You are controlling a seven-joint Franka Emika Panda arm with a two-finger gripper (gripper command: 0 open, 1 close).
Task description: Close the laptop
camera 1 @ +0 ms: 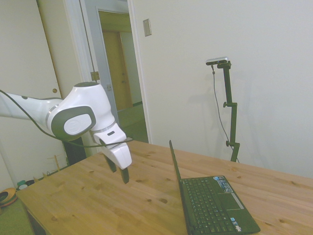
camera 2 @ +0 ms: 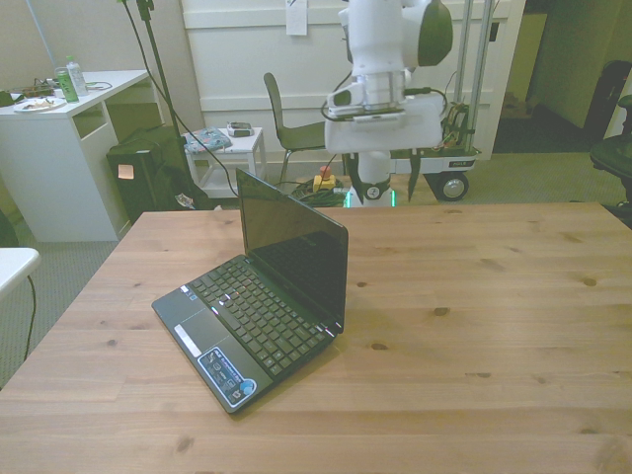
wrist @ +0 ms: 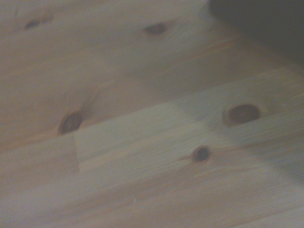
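A: Where is the laptop [camera 2: 259, 301]?
B: On the bench [camera 2: 474, 326], lid upright, keyboard toward the front view's left.
A: And the gripper [camera 2: 385, 189]?
B: Above the bench behind the lid, apart from it, its 2 fingers spread wide and pointing down, holding nothing. The wrist view shows blurred wood and a dark shape at the top right corner.

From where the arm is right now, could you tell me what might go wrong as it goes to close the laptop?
The gripper hangs open behind the laptop lid; a fingertip could catch the thin edge rather than push it. The laptop sits loose on the table, so a low push might slide or tip it instead of folding it.
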